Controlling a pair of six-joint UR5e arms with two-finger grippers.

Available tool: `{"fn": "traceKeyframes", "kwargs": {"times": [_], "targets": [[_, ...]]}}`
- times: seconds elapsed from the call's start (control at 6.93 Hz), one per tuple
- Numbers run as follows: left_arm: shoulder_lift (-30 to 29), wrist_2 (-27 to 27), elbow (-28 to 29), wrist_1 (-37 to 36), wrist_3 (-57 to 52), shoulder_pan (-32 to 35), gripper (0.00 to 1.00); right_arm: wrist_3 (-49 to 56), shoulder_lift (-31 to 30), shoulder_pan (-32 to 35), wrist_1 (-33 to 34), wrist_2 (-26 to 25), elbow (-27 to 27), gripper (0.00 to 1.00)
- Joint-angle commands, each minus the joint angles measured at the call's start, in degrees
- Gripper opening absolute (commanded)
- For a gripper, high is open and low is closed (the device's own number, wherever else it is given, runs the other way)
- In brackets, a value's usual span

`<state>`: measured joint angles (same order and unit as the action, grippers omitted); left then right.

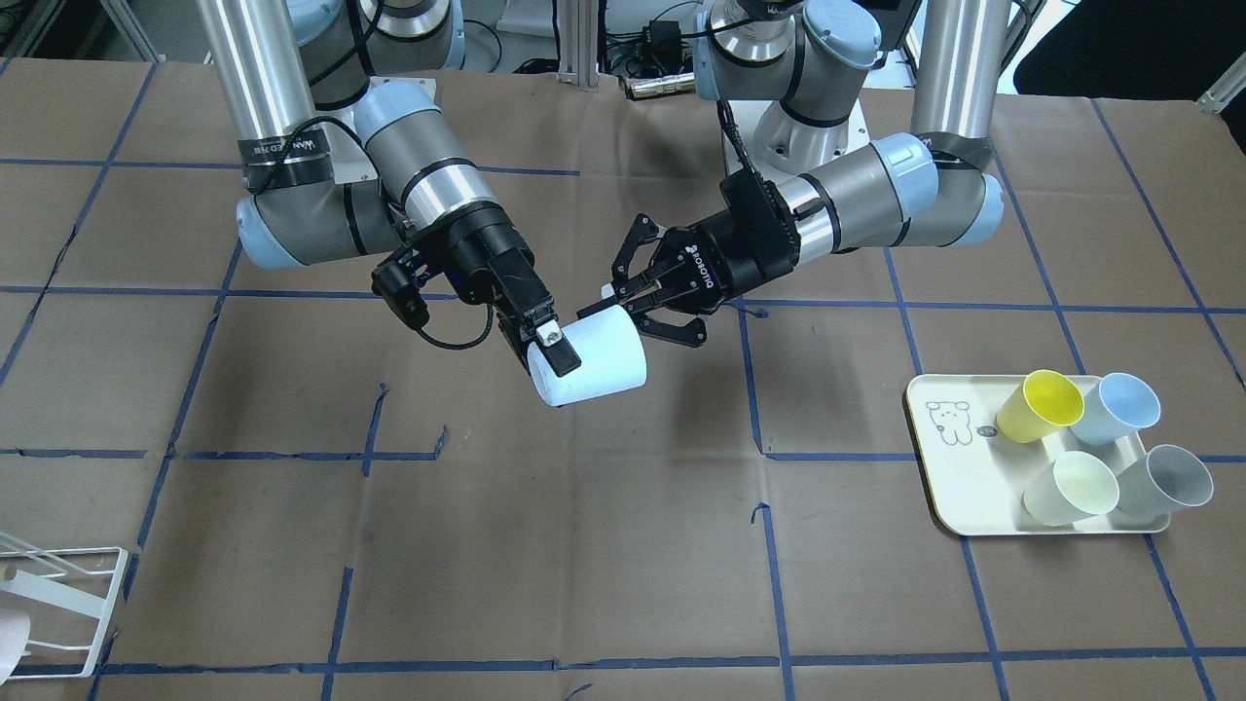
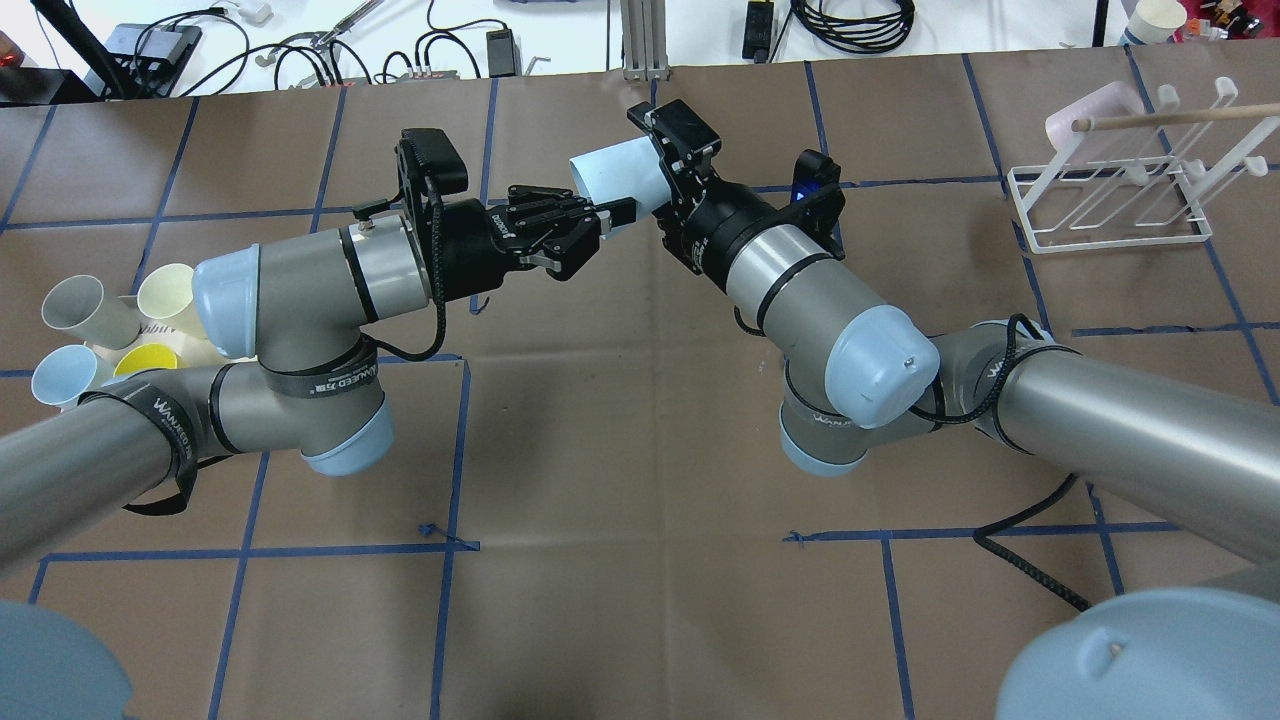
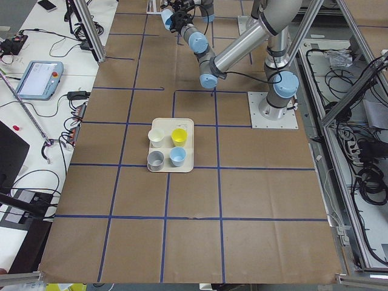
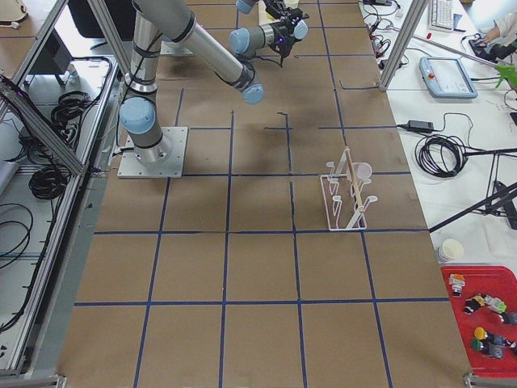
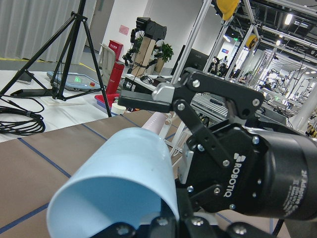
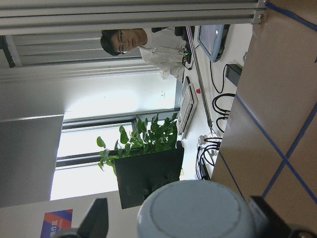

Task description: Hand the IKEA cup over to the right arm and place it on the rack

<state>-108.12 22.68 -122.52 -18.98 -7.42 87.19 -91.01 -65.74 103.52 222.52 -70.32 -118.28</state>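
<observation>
Left gripper pinches the pale blue cup mid-air over the table, right gripper spread beside its base; tray holds four cups, rack apparently one pink cup.

Overhead cam behind robot, front cam opposite, both on mid-table; side cams far; wrist cams close on cup.
</observation>
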Motion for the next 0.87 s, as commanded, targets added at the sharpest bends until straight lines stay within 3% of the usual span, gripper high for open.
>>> {"fn": "traceKeyframes", "kwargs": {"times": [0.0, 0.14, 0.43, 0.58, 0.72], "targets": [[0.01, 0.0, 0.0, -0.01, 0.13, 0.0, 0.01, 0.13, -0.09, 0.02, -0.07, 0.0, 0.07, 0.83], [0.01, 0.0, 0.0, -0.01, 0.13, 0.0, 0.03, 0.13, -0.09, 0.02, -0.07, 0.09, 0.07, 0.71], [0.01, 0.0, 0.0, -0.01, 0.13, 0.0, 0.08, 0.04, -0.09, 0.02, 0.02, 0.27, 0.07, 0.63], [0.28, 0.0, 0.0, 0.08, 0.21, 0.0, 0.2, 0.04, -0.09, 0.02, 0.02, 0.18, 0.16, 0.59], [0.54, 0.52, 0.09, -0.01, 1.26, 0.0, 0.48, 0.04, -0.09, 0.02, 0.02, 0.18, 0.16, 0.58]]}}
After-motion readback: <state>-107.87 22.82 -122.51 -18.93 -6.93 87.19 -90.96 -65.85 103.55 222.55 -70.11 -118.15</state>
